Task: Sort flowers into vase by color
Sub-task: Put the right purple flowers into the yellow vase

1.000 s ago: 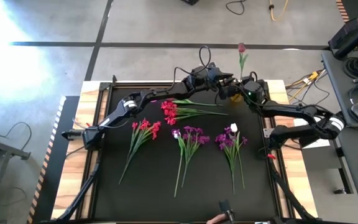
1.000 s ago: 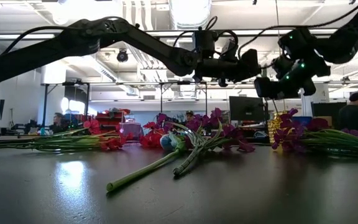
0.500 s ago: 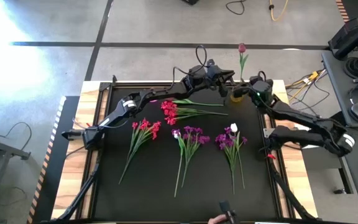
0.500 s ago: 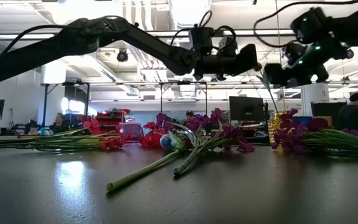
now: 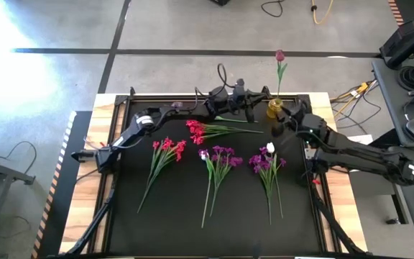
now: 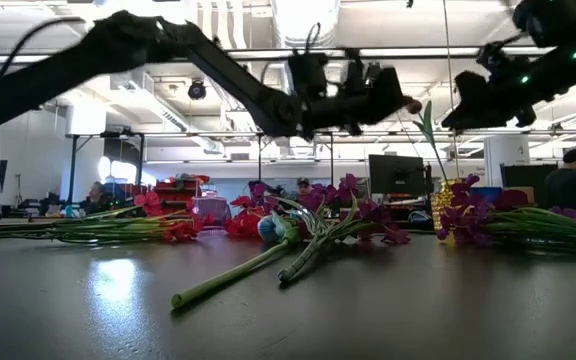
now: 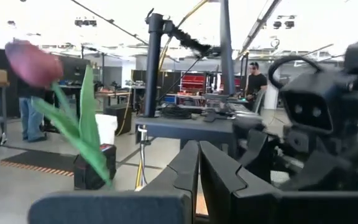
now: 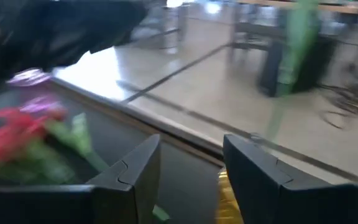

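Note:
A dark pink tulip (image 5: 279, 55) stands with its stem in a small gold vase (image 5: 274, 109) at the table's far edge; it also shows in the left wrist view (image 7: 33, 62). My left gripper (image 5: 259, 108) is shut and empty, just left of the vase. My right gripper (image 5: 283, 128) is open and empty, just near of the vase. Two red flower bunches (image 5: 196, 129) (image 5: 167, 148), a purple bunch (image 5: 221, 155) and a purple bunch with a white bud (image 5: 267, 158) lie flat on the black mat.
The black mat (image 5: 157, 216) has free room toward the near edge and at its left side. Wooden table borders (image 5: 105, 108) run along both sides. In the low view, people and desks show in the room beyond the table.
My right gripper has drawn back from the vase toward the table's near edge. My left gripper has shifted a little toward the left and near edges. The tulip has stayed upright in the vase.

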